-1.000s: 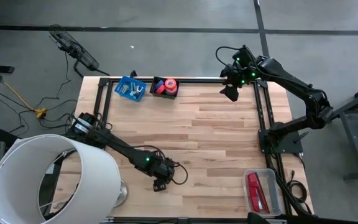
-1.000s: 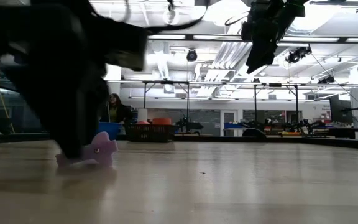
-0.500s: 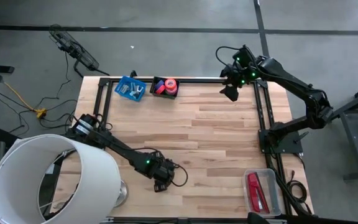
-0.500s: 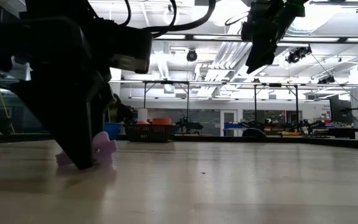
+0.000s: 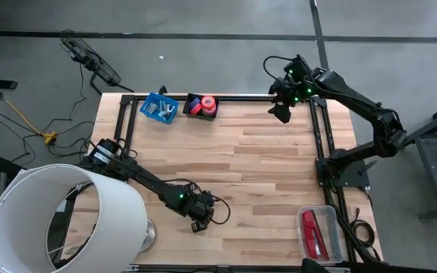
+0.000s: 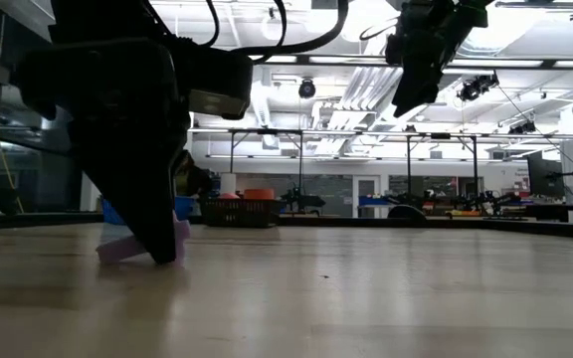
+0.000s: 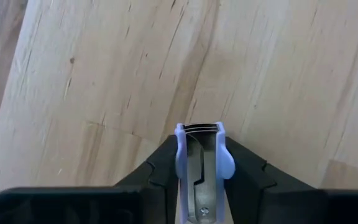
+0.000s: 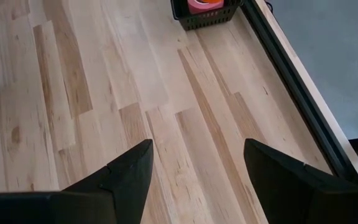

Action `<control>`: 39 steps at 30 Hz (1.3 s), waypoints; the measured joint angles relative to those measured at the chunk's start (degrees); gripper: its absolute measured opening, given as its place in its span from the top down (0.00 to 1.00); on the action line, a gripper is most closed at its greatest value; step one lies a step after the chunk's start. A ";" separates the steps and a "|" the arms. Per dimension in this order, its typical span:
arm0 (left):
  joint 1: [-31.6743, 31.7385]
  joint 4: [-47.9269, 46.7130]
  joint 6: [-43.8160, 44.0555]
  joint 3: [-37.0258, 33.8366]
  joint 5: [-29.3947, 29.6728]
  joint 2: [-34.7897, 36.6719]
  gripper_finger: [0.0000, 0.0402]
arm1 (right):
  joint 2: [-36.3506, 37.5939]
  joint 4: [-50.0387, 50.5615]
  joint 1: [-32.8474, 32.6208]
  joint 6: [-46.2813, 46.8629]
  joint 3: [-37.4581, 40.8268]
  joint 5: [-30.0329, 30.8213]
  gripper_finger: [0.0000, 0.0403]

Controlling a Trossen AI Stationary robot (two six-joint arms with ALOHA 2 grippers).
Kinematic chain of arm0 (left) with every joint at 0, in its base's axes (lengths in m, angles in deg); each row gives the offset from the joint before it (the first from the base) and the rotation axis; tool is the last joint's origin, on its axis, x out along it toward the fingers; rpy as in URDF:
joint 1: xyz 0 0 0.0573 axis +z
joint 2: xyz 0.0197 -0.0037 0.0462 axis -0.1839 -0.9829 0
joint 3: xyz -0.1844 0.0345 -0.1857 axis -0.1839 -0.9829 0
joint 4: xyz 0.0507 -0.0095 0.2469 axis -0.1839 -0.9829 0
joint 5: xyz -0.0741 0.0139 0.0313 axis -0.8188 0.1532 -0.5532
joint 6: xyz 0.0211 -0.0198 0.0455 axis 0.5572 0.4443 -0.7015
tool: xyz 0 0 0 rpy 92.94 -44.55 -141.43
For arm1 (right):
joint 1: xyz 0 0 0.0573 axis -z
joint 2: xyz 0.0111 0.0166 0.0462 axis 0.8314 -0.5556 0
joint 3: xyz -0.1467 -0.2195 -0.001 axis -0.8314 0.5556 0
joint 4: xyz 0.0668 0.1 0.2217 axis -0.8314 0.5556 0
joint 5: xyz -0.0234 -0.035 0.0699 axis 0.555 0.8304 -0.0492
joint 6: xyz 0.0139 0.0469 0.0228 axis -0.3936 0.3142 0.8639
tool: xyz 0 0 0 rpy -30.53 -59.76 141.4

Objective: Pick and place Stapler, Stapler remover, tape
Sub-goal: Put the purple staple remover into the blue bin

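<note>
One camera looks straight down on the whole wooden table. One sits low, looking flat across it. Each wrist camera looks down close at the boards — all four share the table.

Two dark jointed arms seen, w/ black cables looped alongside; green LEDs lit near wrists; fingers matte black, wedge-shaped.

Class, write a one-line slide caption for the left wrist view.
Left tool closed around a lilac staple remover on the wooden table.
</note>
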 joint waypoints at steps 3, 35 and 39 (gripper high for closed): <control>0.06 -0.04 0.00 0.00 0.13 0.00 0.78 | 0.00 0.02 0.02 0.00 0.00 0.00 0.40; 27.84 -19.14 6.81 2.56 10.86 5.01 0.78 | 0.02 0.14 0.02 0.46 0.00 0.01 0.40; 33.54 -20.38 8.47 2.51 12.80 5.90 0.78 | 0.02 0.06 0.00 0.44 0.00 0.72 0.40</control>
